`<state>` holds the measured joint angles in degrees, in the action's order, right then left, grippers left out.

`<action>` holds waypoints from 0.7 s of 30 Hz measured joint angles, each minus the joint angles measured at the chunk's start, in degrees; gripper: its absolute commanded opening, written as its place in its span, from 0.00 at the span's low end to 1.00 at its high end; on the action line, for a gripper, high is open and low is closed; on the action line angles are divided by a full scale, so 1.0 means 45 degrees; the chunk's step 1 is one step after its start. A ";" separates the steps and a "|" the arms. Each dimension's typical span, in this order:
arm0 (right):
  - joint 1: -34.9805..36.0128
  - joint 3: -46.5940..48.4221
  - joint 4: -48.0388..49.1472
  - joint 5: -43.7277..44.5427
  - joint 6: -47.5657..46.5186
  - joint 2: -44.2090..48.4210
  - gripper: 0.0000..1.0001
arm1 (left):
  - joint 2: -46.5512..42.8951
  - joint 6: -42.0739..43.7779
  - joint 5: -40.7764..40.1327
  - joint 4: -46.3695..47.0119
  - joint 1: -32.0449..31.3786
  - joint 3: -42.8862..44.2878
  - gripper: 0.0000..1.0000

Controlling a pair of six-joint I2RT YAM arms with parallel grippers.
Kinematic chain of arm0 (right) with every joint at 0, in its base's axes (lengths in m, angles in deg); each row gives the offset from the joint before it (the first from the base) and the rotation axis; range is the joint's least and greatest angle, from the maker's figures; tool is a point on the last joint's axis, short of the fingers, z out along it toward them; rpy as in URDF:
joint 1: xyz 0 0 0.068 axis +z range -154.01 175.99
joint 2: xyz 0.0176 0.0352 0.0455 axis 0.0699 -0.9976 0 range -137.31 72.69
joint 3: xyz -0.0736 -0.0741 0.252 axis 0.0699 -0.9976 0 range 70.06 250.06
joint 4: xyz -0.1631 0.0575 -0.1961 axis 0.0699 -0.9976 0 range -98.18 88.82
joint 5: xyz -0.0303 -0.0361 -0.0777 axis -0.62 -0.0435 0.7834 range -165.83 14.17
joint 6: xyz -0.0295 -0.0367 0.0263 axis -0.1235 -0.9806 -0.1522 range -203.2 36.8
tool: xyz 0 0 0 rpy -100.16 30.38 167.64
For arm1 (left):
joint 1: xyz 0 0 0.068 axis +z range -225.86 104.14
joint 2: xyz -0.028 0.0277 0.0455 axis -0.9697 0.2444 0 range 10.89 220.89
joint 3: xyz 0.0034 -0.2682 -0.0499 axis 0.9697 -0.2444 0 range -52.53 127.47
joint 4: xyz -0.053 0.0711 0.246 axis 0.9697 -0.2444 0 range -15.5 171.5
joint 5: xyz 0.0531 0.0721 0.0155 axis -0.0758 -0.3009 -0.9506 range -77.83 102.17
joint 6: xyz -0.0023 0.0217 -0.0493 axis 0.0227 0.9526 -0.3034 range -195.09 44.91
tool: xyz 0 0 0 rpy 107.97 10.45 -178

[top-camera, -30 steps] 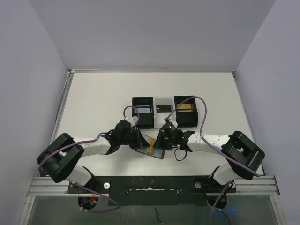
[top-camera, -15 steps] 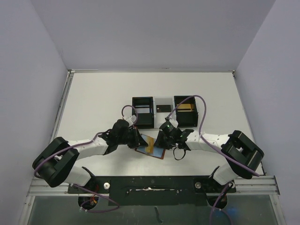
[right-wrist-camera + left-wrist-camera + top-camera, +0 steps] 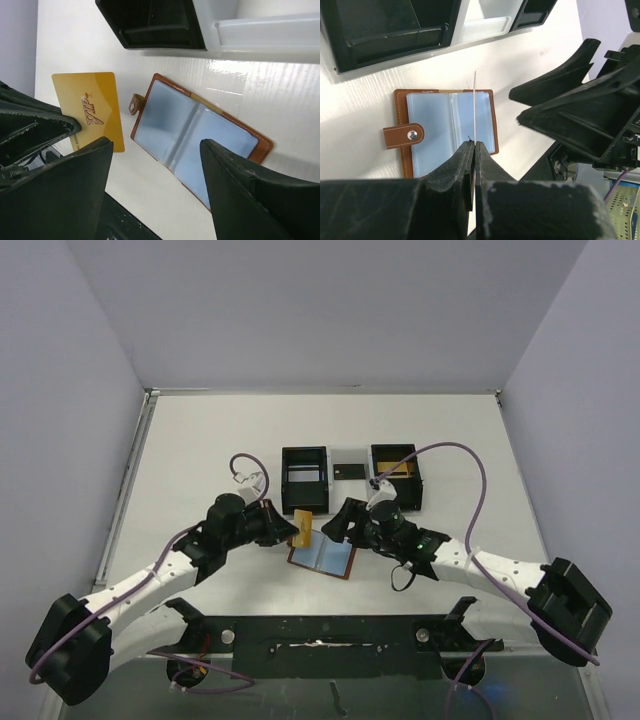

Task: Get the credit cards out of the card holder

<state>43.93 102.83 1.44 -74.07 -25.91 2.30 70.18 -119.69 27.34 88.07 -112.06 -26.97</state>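
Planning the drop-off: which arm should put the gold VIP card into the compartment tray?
Left. The left fingers are shut on the thin gold rectangular card, out of the open reddish-brown leather wallet, near the black-and-white three-compartment tray. The right fingers are open and empty, above the wallet.

credit card (image 3: 301, 525): now fully out of the card holder (image 3: 325, 558), raised beside its left edge.
left gripper (image 3: 283, 526): drawn back leftward with it.
right gripper (image 3: 335, 527): jaws now spread, raised upward.
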 measured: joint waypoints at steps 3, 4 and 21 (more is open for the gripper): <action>-0.0121 -0.1297 0.1433 0.0529 -0.0131 0.1243 0.75 | -0.0563 0.0092 0.0039 -0.0019 0.0180 -0.0209 0.00; -0.0170 -0.1574 0.1700 0.0607 -0.0155 0.1486 0.75 | -0.0670 0.0083 0.0053 -0.0010 0.0199 -0.0253 0.00; -0.2827 -0.4099 0.6581 -0.3143 -0.0350 0.3798 0.81 | -0.0947 -0.2351 0.1734 0.3803 0.0257 -0.1258 0.00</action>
<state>31.21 84.39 31.05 -88.21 -27.48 19.39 65.91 -130.27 35.15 105.18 -110.90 -32.63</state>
